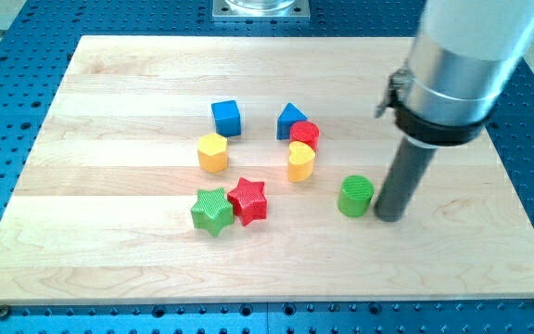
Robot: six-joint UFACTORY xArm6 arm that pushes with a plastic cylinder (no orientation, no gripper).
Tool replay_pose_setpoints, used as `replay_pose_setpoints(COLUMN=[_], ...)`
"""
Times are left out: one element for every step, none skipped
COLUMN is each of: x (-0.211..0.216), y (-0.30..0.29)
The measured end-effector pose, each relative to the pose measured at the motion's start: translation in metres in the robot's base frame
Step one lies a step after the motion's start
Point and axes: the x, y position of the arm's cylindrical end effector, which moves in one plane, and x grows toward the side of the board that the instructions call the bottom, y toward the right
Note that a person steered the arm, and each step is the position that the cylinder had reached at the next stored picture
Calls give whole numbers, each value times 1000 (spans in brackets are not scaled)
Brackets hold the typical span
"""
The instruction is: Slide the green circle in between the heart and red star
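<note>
The green circle [355, 196] sits right of the board's middle. My tip [390, 217] rests on the board just to the circle's right, close to it or touching it. The yellow heart [300, 160] stands up and left of the circle. The red star [247, 200] lies further left, touching the green star [212, 211]. A gap of bare wood lies between the heart and the red star.
A red circle [305, 134] and a blue triangle [290, 121] stand just above the heart. A blue cube [226, 117] and a yellow hexagon [212, 152] are at upper left of the group. The wooden board [109, 93] lies on a blue perforated table.
</note>
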Motion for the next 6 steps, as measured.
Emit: replay_pose_setpoints(x=[2,2,4,9,-17,-14], y=[-38,-66,-75,-36,-34,-61])
